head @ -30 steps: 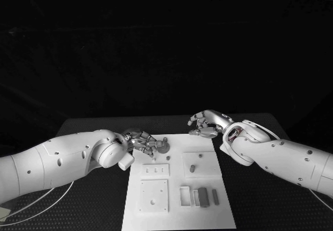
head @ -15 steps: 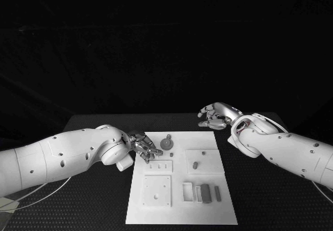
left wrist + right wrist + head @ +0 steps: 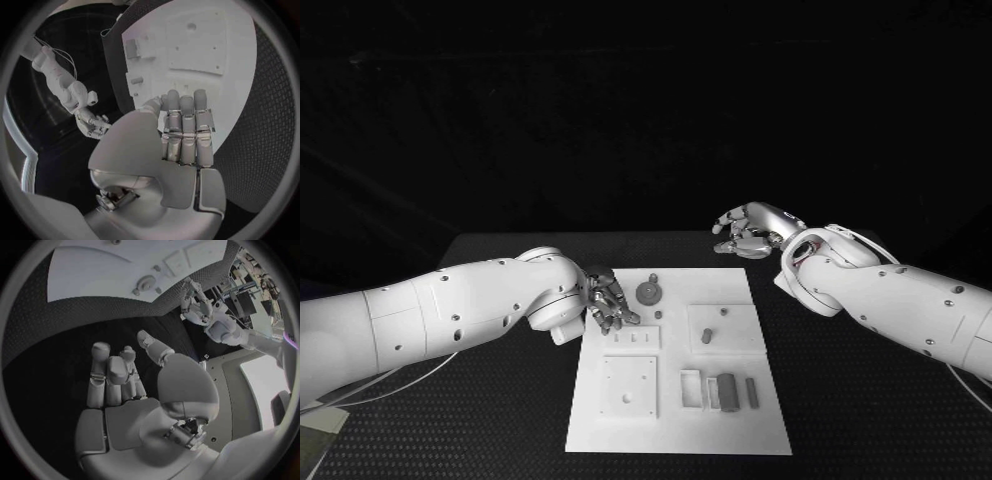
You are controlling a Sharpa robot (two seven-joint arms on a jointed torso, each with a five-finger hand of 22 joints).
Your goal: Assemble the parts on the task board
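The left hand (image 3: 606, 302), fingers curled and grasping nothing, is hovering at the task board's (image 3: 678, 440) far-left edge, just left of the round grey part (image 3: 648, 293). The right hand (image 3: 751, 232), empty too with fingers loosely bent, is hanging beyond the board's far-right corner, farther from that part.

The white task board (image 3: 678, 440) lies flat mid-table, long side running near to far. A round grey part (image 3: 648, 293) sits at its far left, a short peg (image 3: 707, 335) right of centre, and grey blocks (image 3: 726, 392) lying flat near right.
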